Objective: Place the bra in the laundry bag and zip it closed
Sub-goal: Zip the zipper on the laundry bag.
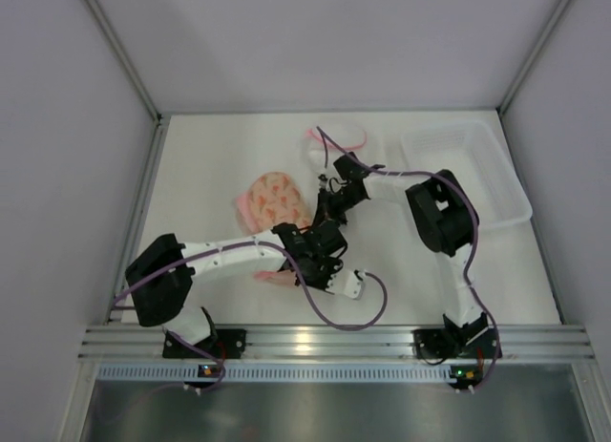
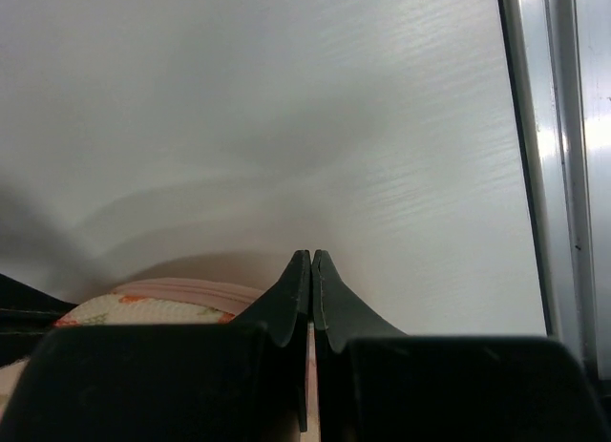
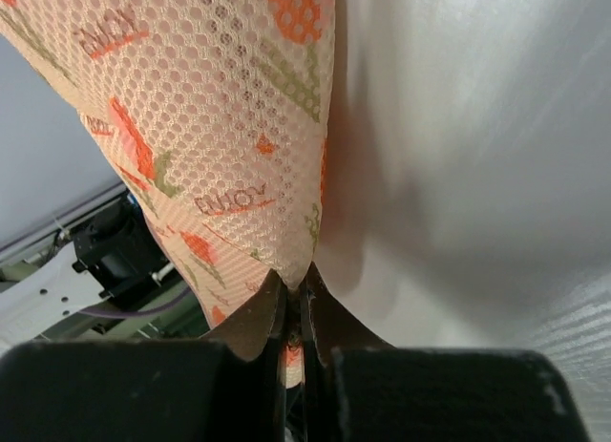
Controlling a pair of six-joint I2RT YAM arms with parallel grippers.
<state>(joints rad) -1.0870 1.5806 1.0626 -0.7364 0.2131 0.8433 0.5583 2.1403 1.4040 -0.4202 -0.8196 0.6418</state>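
The laundry bag (image 1: 277, 199), peach with a red-orange print and pink edging, lies mid-table. Its printed mesh (image 3: 210, 108) fills the upper left of the right wrist view. My right gripper (image 1: 323, 213) (image 3: 296, 275) is shut on the bag's right edge, fabric pinched at the tips. My left gripper (image 1: 286, 273) (image 2: 311, 256) is shut at the bag's near end, its tips together over bare table. The bag's pink edging (image 2: 181, 291) shows just behind its left finger. A salmon-pink patch under that wrist may be bra or bag; I cannot tell. The bra is otherwise hidden.
A white mesh round pouch (image 1: 336, 141) with a pink rim lies just behind the right gripper. A clear plastic tray (image 1: 468, 170) sits at the back right. A metal rail (image 1: 334, 342) runs along the near table edge. Grey walls close in the table.
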